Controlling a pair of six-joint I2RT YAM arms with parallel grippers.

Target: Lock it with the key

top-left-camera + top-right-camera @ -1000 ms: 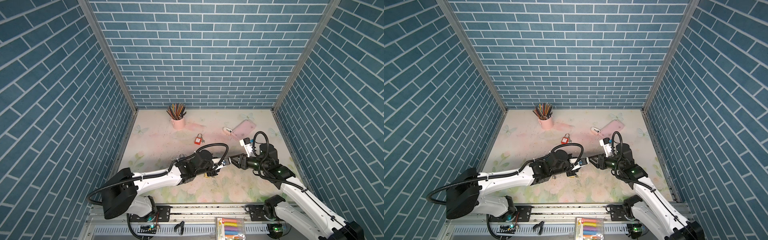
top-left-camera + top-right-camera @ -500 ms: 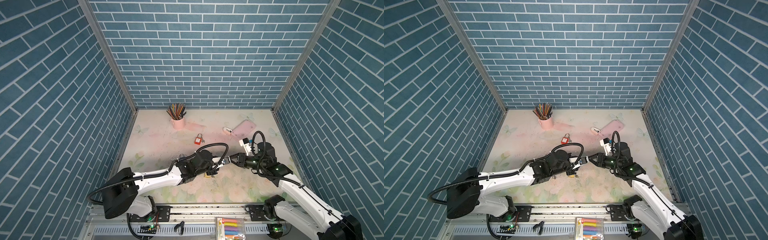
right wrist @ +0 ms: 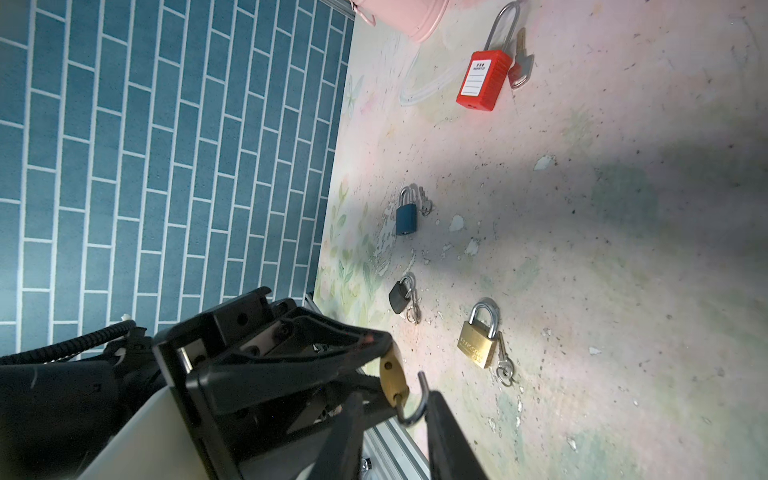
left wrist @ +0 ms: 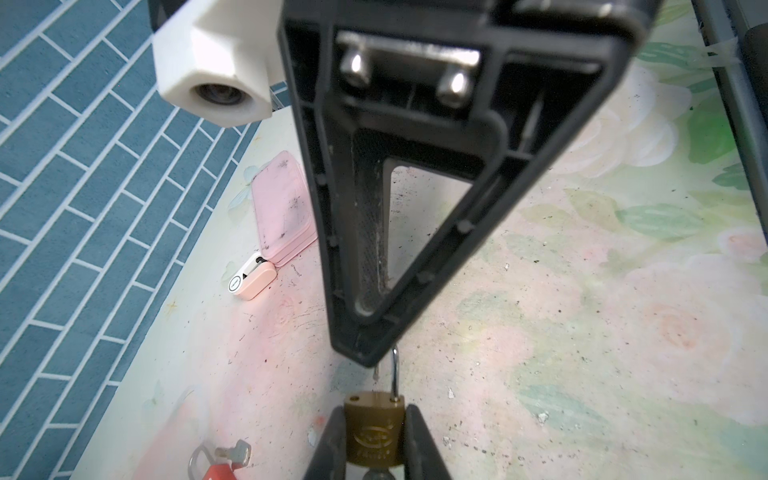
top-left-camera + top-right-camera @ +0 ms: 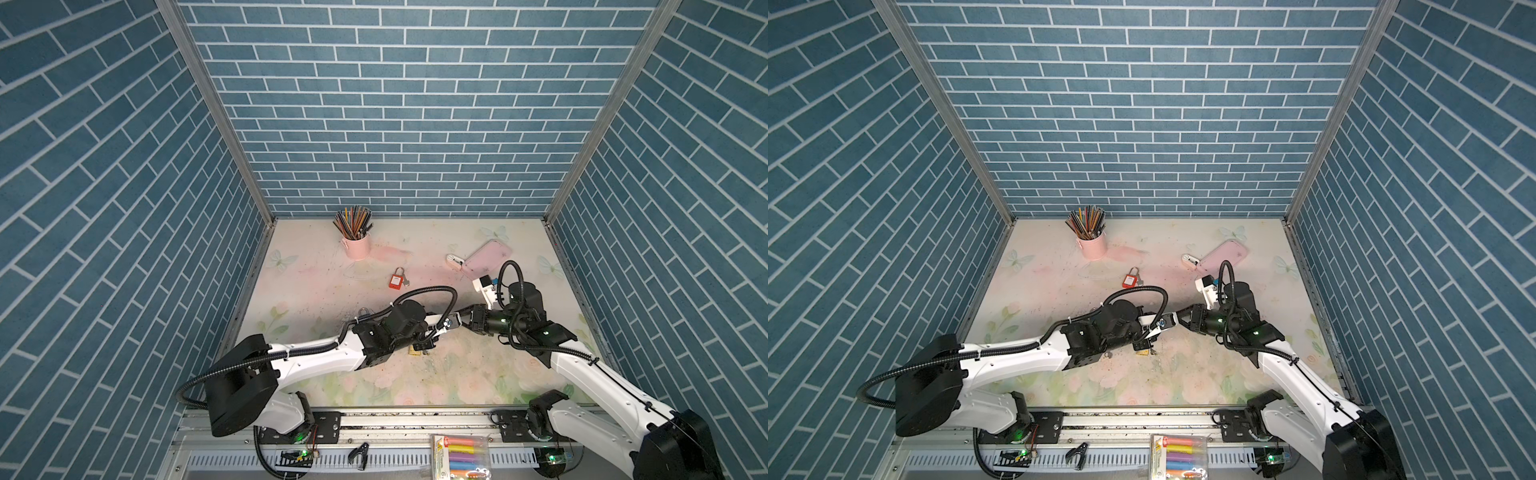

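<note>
1. Brass padlock (image 4: 374,432) sits over the table's (image 5: 332,291) middle front, body clamped between the left gripper (image 4: 374,413) fingers. Its shackle (image 3: 417,405) is swung open, free end clear of the body.
2. Right gripper (image 3: 395,399) has jaws parted, straddling the shackle. One finger touches it, the other stands apart.
3. Key in the held lock: blurred, cannot tell.
4. Lying flat nearby: second brass padlock (image 3: 478,338) with keys, black padlock (image 3: 400,296), blue padlock (image 3: 406,218).
5. Farther back: red padlock (image 5: 396,280) beside its key (image 3: 519,66), pink pencil cup (image 5: 356,245), and pink case (image 5: 486,258) touching a small white-pink device (image 5: 454,262).
6. In both top views the wrists hide the held padlock. The right gripper's finger blocks much of the left wrist view.
</note>
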